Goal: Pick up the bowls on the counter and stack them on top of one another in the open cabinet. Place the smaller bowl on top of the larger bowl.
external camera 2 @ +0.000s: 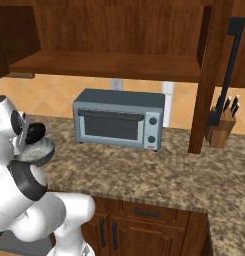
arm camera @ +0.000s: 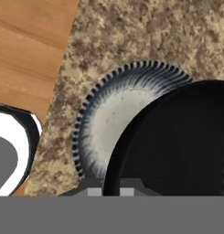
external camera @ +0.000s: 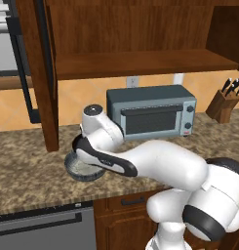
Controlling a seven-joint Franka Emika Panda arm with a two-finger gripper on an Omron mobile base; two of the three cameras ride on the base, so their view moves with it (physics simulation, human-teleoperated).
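Tool (arm camera: 111,191) clamps smaller bowl's (arm camera: 177,141) rim, seemingly above larger bowl (arm camera: 113,119).

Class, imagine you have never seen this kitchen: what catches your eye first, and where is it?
First the white arm bent low over the counter, its gripper shut on the rim of the smaller bowl, held above the larger bowl. Then the grey toaster oven against the wall, under the open cabinet.
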